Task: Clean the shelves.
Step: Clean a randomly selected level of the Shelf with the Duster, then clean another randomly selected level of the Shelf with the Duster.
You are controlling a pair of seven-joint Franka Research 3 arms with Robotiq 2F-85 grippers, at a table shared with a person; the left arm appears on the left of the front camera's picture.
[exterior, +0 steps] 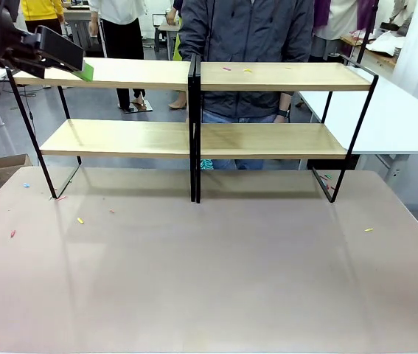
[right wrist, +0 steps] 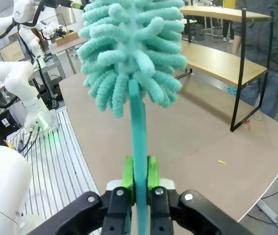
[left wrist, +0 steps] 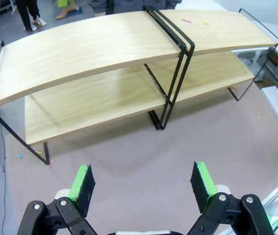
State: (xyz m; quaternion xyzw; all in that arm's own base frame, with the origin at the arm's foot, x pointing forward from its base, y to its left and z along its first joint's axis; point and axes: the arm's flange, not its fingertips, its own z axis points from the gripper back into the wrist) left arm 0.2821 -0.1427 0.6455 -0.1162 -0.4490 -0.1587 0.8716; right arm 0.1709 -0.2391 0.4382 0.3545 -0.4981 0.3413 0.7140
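The shelves (exterior: 194, 136) stand across the far half of the table, two tiers of light-wood boards on a black frame. A few small coloured scraps (exterior: 237, 70) lie on the top right board. My left gripper (exterior: 82, 70) hovers at the left end of the top board. In the left wrist view it (left wrist: 142, 183) is open above the table, looking down on the shelves (left wrist: 104, 54), with nothing between its green pads (left wrist: 82, 182). My right gripper (right wrist: 139, 177) is shut on the handle of a teal fluffy duster (right wrist: 129, 49), held upright off the shelves' (right wrist: 222, 63) right end.
A person (exterior: 245, 29) stands close behind the shelves. Small coloured scraps (exterior: 79, 220) dot the brown table (exterior: 216, 280), some near the right frame foot (exterior: 328, 177). A white table (exterior: 396, 118) adjoins at the right, and a cardboard box (exterior: 6, 168) sits on the floor at the left.
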